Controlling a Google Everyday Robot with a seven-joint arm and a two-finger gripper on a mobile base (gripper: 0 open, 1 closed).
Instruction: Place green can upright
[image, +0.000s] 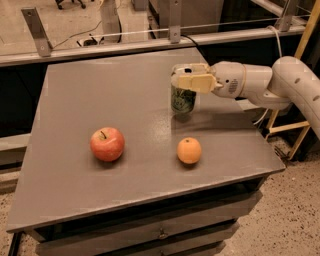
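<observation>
The green can (183, 99) stands with its long axis vertical at about one o'clock from the centre of the table (90, 85), its base at or just above the surface; I can't tell which. The gripper (187, 80) sits directly over it, reaching in from three o'clock, jaws opening around the can's top. The orange (189, 150) lies at six o'clock from the can, the apple (107, 143) at eight, both well apart
</observation>
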